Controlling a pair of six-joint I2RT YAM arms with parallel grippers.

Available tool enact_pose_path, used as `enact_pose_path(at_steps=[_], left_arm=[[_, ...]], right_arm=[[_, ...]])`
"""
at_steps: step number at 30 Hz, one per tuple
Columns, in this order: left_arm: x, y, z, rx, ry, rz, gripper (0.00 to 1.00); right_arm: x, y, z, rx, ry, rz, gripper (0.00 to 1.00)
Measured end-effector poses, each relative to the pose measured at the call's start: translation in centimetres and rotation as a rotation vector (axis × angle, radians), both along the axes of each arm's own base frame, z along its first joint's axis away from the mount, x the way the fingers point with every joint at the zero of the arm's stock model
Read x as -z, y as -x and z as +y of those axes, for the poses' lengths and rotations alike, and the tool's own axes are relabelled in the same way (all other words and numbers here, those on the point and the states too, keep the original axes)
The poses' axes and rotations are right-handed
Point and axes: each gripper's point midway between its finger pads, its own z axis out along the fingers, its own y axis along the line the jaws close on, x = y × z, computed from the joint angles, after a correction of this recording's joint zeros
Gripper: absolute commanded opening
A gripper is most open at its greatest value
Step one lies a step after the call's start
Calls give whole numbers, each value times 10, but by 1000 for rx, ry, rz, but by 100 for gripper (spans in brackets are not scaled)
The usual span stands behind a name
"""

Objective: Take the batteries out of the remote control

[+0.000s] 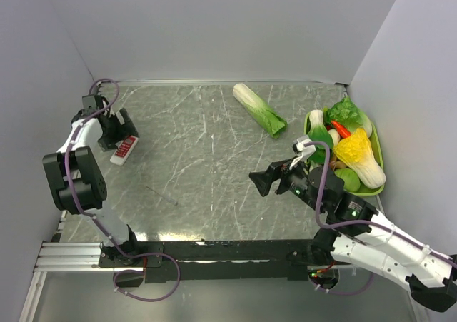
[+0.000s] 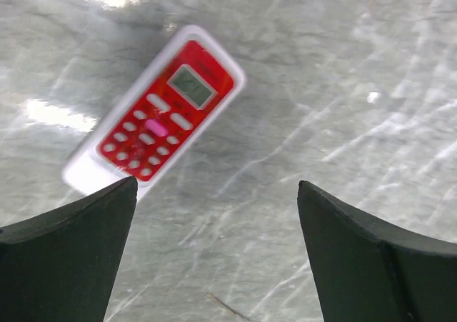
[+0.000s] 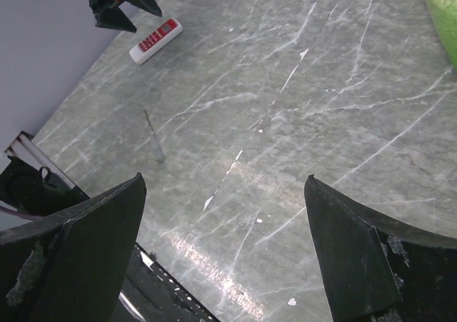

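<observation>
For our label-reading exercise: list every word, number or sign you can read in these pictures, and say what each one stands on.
No text can be read.
remote control, display: faint marks, too blurred to read.
remote control, buttons: too small and blurred to show any labels.

Glossy plastic remote control; polished grey marble-look table; matt black pincer fingers.

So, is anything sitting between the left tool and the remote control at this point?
Nothing visible. The left tool is open above the table, and the remote control lies button side up just beyond one finger, uncovered, with only table surface between them. The batteries do not show.
</observation>
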Motion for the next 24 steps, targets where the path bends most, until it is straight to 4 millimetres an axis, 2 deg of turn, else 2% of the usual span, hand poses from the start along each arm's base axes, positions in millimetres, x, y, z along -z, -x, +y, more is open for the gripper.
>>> enact_pose_path(at_steps=[2,3,4,8,11,14,16,17,20,24], left_arm=[[2,2,4,-8,-35,15,95],[2,3,7,-15,-56,22,85],[1,4,11,-23,-88,33,83],[-7,-4,22,-27,-222,26,85],[-8,-11,18,19,-287,8,87],[4,-15,12,73,-298,36,88],[17,-18,12,95,-291,67,92],[22,-19,13,104,-286,80,99],[38,-15,17,117,-264,124,99],[44,-13,23,120,-247,146,99]], right_arm=[[-2,1,-1,0,-6,-5,100],[-2,1,-2,1,-9,-7,100],[-1,2,-3,1,-11,-8,100],[-2,3,-5,3,-17,-14,100],[-4,4,-6,3,-23,-18,100],[-6,4,-7,4,-32,-25,100],[-6,5,-8,4,-34,-26,100],[-6,5,-8,5,-33,-26,100],[-5,5,-8,6,-35,-28,100],[-4,4,-8,9,-33,-27,100]])
